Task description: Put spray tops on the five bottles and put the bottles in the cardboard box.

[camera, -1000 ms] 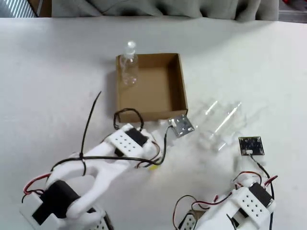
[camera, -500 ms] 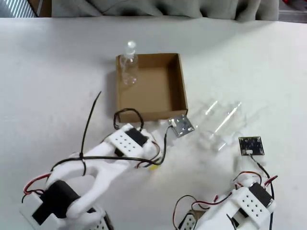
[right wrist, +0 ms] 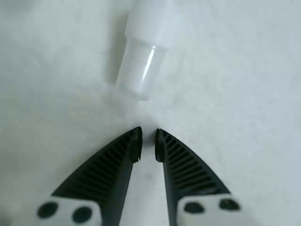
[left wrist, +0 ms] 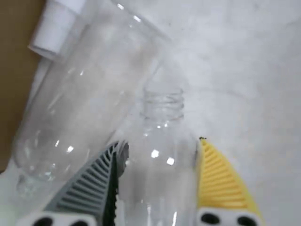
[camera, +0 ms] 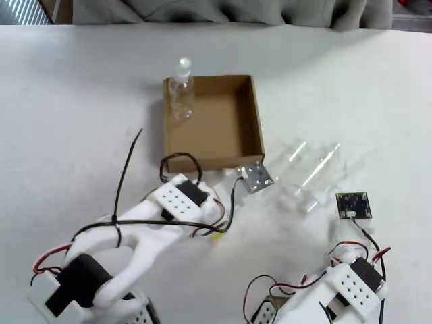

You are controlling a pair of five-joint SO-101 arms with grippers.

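1. One capped clear plastic bottle (camera: 181,96) stands in the brown cardboard box (camera: 226,131); I reckon four to go.
2. My left gripper (left wrist: 160,162) clamps an uncapped clear bottle (left wrist: 162,106) by the box.
3. My right gripper (right wrist: 145,139), pinched closed and empty, is near a white spray top (right wrist: 143,52).

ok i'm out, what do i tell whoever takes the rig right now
Left end effector: shut on an uncapped bottle near the box.
Right end effector: nearly shut, empty, with a spray top lying just ahead of it.
Done: one topped bottle stands in a far corner of the box.
A bottle with a white top lies beside the held one, not boxed.
Left: top the held bottle and the clear bottles lying beside the box, then box them all.
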